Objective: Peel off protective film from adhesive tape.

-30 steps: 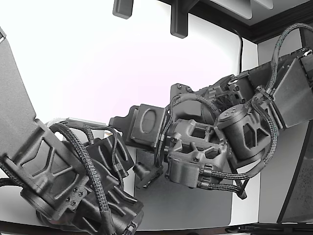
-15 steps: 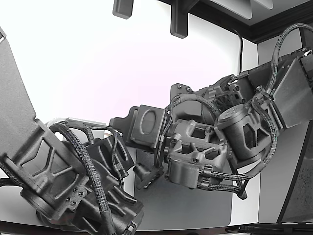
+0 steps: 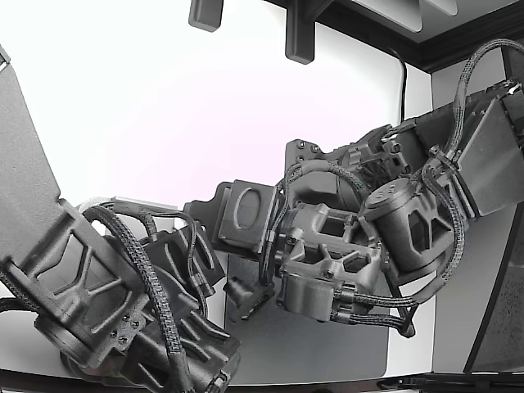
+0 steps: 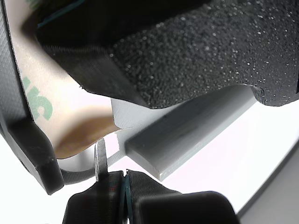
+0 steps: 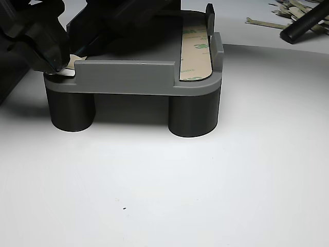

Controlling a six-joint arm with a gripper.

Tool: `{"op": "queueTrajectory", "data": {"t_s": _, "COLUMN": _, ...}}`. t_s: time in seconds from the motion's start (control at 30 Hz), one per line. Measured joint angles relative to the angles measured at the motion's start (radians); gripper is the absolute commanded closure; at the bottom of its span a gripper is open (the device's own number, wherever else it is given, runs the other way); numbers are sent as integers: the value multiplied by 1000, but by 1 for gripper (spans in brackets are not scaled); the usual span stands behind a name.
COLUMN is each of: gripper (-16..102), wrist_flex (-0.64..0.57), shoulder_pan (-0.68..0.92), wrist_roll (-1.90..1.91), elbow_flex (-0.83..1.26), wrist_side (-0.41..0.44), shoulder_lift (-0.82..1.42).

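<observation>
Tan protective film (image 4: 74, 126) with green lettering is lying on the grey plastic fixture (image 5: 128, 77) at its corner. Black hand (image 4: 122, 184) is sitting clenched on the film's thin curled edge, while a second tan strip (image 5: 195, 51) is resting along the fixture's opposite edge on the white desk (image 5: 164, 185).

- Green printed lettering runs along the tan protective film (image 4: 60, 112) in the wrist view; it is cropped and blurred, resembling "3M" but not surely readable.
- Faint green marks repeat on the film strip (image 5: 195, 51) lying in the grey fixture (image 5: 128, 77) in the other view, too small to read.
- The exterior view shows no legible text.
</observation>
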Motion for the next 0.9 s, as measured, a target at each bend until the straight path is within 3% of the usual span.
{"op": "queueTrajectory", "data": {"t_s": 0.9, "gripper": 97, "wrist_flex": 21, "shoulder_pan": 2, "wrist_roll": 26, "elbow_flex": -11, "wrist_side": -11, "shoulder_lift": -32}}
